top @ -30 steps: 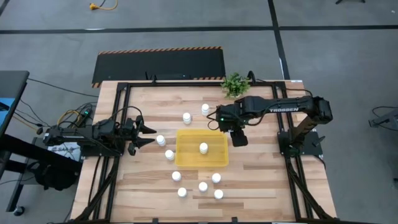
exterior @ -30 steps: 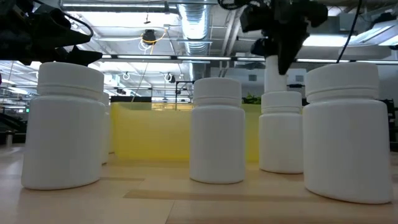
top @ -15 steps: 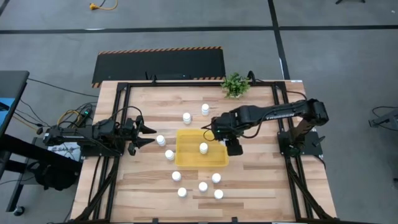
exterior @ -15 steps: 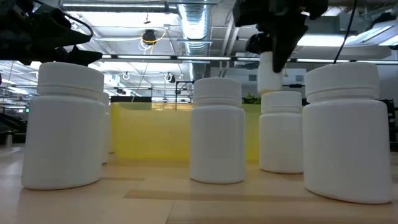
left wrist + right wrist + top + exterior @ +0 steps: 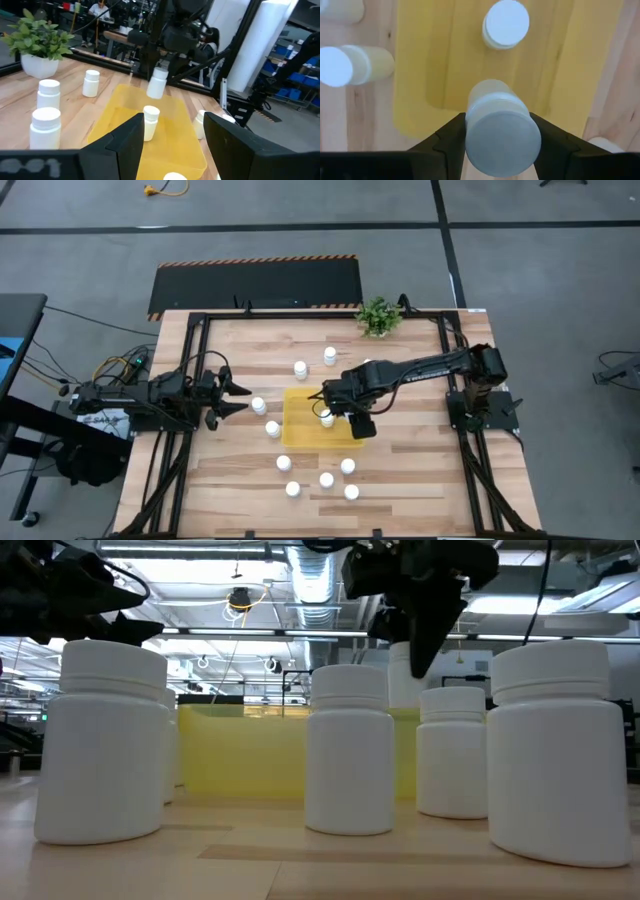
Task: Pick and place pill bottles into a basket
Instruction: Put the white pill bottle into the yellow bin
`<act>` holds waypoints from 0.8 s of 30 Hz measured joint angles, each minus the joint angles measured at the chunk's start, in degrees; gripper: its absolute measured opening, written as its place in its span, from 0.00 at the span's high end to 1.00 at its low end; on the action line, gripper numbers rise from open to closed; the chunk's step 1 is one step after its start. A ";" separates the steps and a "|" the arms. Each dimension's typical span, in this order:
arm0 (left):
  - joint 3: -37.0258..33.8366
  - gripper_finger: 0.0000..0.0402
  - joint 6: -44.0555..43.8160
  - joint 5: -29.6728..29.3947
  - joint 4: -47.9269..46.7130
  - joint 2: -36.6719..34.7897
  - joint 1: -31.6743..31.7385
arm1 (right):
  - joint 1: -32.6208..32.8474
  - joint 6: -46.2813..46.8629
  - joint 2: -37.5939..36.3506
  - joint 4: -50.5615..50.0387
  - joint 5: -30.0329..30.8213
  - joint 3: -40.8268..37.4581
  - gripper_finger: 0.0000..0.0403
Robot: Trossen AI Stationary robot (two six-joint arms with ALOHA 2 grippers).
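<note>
The yellow basket (image 5: 300, 430) lies mid-table with one pill bottle (image 5: 327, 419) standing in it. My right gripper (image 5: 330, 398) hangs over the basket, pointing down, shut on another white pill bottle (image 5: 157, 83). That bottle also shows in the low view (image 5: 403, 680), above the basket's rim. Several more pill bottles stand on the wood around the basket, for instance one at the far side (image 5: 300, 367) and one at the near side (image 5: 326, 479). At the table's left edge my left gripper (image 5: 235, 397) is level and open, with nothing between its fingers. My right gripper pinches the bottle's cap end (image 5: 472, 131) between its two fingers, one on each side. The fingers come from above and point down. The bottle hangs below them, roughly upright and lifted clear, over the basket's floor (image 5: 560, 65).
A small green potted plant (image 5: 378, 316) stands at the table's far edge. A group of pill bottles (image 5: 347, 466) stands between the basket and the near edge, and two others (image 5: 259, 405) stand left of the basket. Black frame rails run along the table's sides.
My right gripper has carried the pill bottle toward the table's left and near edges, from beside the basket's far right corner to over the basket, sinking a little. The bottle has stayed upright in the hold.
</note>
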 joint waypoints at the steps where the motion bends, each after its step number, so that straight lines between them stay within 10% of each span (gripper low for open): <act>1: -0.01 0.52 0.27 0.62 0.11 -0.02 0.00 | -0.06 0.00 0.00 -0.34 0.00 0.00 0.58; 24: 0.01 0.52 0.66 1.84 0.19 0.00 -0.02 | -2.43 1.48 0.83 5.52 0.35 -0.74 0.57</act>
